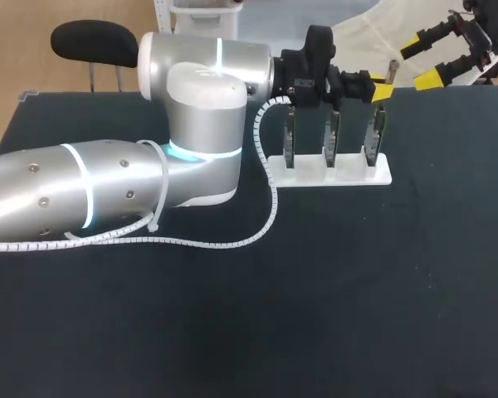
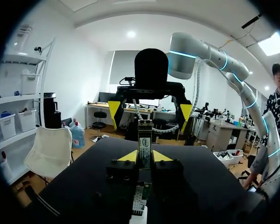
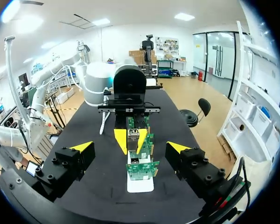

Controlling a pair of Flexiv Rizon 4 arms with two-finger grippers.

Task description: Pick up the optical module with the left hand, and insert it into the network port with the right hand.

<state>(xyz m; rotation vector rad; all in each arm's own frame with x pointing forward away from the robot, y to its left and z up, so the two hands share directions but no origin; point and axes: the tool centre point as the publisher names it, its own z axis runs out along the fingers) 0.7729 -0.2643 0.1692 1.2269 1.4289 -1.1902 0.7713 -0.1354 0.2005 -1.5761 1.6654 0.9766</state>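
My left jaws pinch the optical module upright above the rack at 1 o'clock on the counter, right jaws spread at 2 o'clock; I'd hold the left still while the right comes in to take it.

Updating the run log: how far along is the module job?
Done: left gripper is shut on the optical module at the white rack. In hand: that grasp; whether it is lifted clear, cannot tell. Remaining: right gripper is open, empty; insertion not done.
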